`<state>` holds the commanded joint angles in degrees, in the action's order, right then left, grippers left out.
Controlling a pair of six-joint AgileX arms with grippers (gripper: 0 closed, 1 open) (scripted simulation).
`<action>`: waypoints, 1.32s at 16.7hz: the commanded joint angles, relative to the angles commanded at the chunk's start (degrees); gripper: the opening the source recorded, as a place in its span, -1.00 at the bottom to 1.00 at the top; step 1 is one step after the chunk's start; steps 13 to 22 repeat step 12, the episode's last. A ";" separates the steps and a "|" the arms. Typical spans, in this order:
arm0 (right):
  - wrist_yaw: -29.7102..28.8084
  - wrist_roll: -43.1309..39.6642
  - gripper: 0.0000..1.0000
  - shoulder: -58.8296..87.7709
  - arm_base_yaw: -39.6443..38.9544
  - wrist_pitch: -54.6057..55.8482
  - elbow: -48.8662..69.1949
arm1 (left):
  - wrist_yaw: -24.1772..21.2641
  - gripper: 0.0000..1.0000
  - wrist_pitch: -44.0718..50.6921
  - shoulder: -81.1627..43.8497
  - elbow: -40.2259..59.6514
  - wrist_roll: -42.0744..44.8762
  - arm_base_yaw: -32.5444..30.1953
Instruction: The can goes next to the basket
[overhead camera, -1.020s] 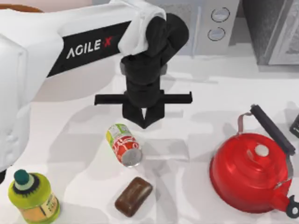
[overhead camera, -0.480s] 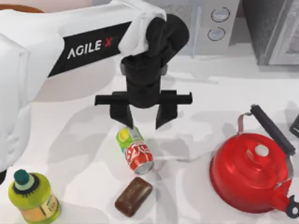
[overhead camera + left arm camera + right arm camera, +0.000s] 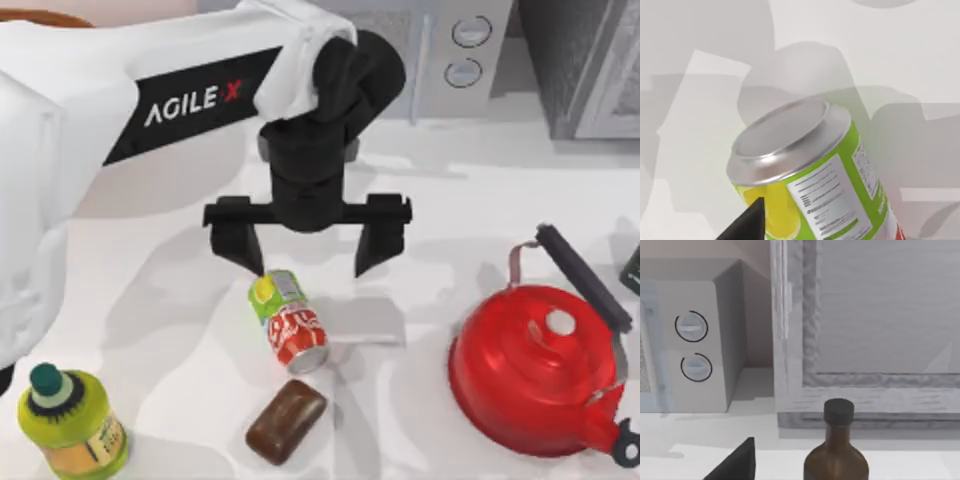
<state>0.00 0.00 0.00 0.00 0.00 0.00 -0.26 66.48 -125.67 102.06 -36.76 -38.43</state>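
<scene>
Here my left gripper [image 3: 308, 250] hovers, fingers spread wide, over the can [image 3: 288, 321], which lies tipped on its side.

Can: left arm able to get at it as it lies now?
Probably yes. The left gripper hangs open just above the can, which lies on its side on the table. Nothing sits between them; the brown block lies apart, on the can's far side.

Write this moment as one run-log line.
left gripper: open, above lying soda can | can: unheld, on table | right arm: parked
</scene>
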 joint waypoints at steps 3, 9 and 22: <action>0.00 0.00 1.00 0.00 0.00 0.00 0.00 | 0.00 1.00 0.01 -0.01 0.01 0.00 0.10; 0.00 0.00 1.00 0.00 0.00 0.00 0.00 | -0.04 1.00 6.77 0.43 5.73 -0.12 0.00; 0.00 0.00 1.00 0.00 0.00 0.00 0.00 | 0.01 1.00 8.52 0.98 7.53 -0.07 0.04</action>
